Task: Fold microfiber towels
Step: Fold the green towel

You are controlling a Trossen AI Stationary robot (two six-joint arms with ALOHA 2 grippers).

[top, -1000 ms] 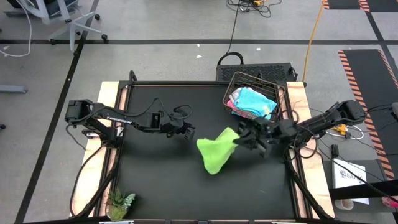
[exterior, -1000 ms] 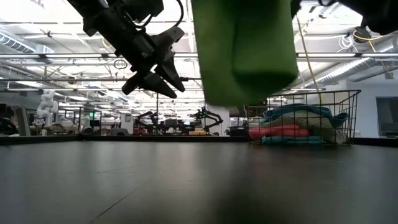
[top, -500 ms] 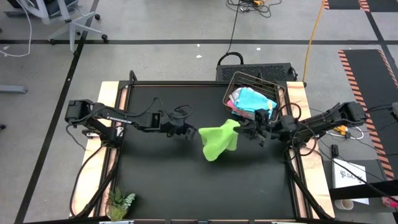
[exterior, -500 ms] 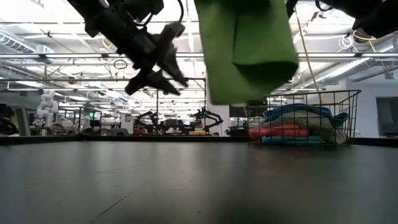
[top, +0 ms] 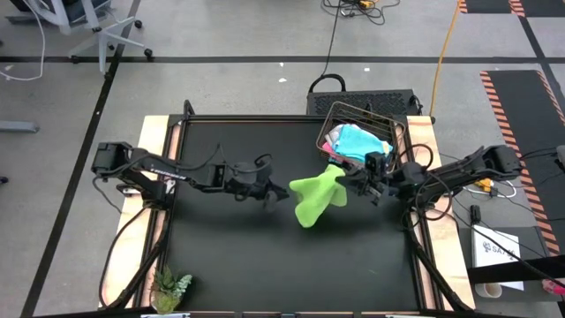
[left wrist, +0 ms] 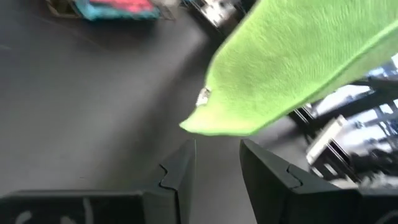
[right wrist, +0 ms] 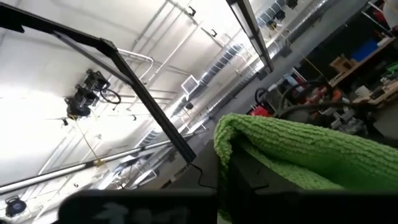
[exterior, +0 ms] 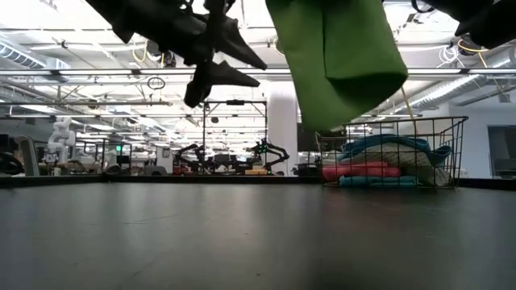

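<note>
Lime towel [top: 313,196] hangs from right claw [top: 350,179] (left claw [top: 272,191] near).

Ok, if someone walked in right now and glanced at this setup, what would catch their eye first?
Most likely the lime green microfiber towel hanging in mid-air over the middle of the black table, pinched at one corner by the right pincer. Next, the left pincer, open and close beside the towel's dangling edge. Then the wire basket at the table's far right corner, holding blue and pink cloths.

Lime green towel [top: 314,197] hangs above table; others [top: 360,145] piled in basket
</note>
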